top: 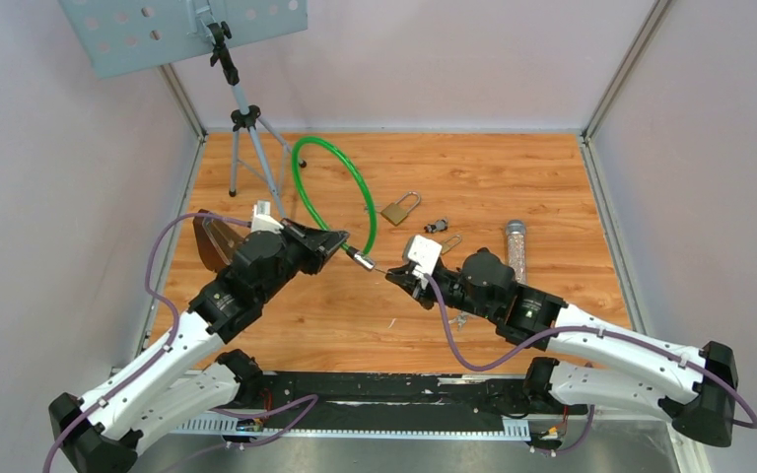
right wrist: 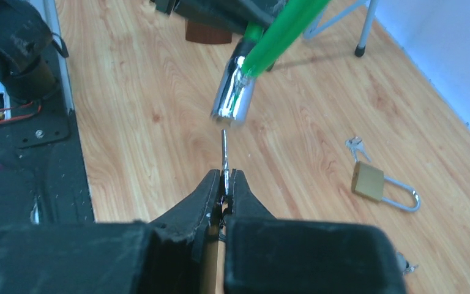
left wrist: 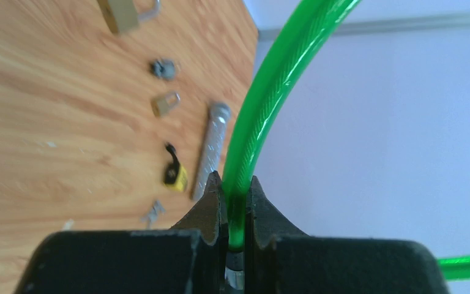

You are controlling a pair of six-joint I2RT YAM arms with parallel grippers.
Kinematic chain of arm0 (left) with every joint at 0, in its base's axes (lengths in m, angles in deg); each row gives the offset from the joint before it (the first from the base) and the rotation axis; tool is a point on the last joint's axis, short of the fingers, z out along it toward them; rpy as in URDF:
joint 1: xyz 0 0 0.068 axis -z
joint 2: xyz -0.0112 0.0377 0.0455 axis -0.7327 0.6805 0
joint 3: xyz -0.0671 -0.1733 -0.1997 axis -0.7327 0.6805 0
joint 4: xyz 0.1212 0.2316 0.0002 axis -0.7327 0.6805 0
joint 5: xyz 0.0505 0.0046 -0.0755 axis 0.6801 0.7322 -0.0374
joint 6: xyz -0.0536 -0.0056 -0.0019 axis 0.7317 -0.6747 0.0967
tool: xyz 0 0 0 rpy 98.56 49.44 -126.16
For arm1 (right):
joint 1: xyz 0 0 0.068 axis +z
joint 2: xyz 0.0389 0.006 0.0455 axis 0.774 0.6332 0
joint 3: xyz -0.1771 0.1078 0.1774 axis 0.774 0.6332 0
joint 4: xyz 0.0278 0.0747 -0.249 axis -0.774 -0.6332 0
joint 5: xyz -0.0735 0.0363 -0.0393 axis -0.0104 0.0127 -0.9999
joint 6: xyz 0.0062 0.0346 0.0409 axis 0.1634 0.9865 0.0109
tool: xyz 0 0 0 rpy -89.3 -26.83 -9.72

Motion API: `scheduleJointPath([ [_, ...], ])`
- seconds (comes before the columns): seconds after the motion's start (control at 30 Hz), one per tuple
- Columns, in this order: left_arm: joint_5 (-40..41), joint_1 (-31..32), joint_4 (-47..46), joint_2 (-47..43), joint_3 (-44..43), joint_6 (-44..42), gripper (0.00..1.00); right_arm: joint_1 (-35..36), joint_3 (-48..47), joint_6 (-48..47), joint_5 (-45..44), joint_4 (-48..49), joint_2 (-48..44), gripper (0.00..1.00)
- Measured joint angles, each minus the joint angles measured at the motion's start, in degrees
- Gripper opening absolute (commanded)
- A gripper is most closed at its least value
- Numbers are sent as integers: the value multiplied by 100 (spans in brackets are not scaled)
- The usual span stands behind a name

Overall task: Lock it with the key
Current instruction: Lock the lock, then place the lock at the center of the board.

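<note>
My left gripper [top: 340, 243] is shut on the green cable lock [top: 335, 177] near its end, seen close in the left wrist view [left wrist: 263, 110]. The cable's chrome lock head [top: 361, 260] points toward the right arm; it also shows in the right wrist view [right wrist: 235, 98]. My right gripper [top: 395, 277] is shut on a thin metal key [right wrist: 224, 150]. The key's tip sits just short of the lock head's opening, in line with it, above the wooden table.
A brass padlock [top: 400, 209] with keys [right wrist: 354, 146] lies behind the grippers. A small dark keyring [top: 437, 226], a small brass lock [top: 448, 241] and a silver cylinder [top: 516, 248] lie to the right. A tripod [top: 246, 138] stands at the back left.
</note>
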Motion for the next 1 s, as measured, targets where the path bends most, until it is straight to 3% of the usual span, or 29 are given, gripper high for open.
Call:
scheduleJointPath([
  [0.23, 789, -424, 188, -114, 0, -323, 0, -37, -50, 466, 87, -640, -380, 0],
  [0.47, 881, -428, 308, -46, 2, -597, 0, -48, -50, 1088, -254, -837, -645, 0],
  [0.97, 20, -431, 619, 1213, 1106, -1982, 0, -87, -50, 2258, -1272, -769, -601, 0],
  [1.0, -9, -431, 658, 1222, 1134, -2035, 5, -94, -50, 2304, -1292, -745, -535, 0],
])
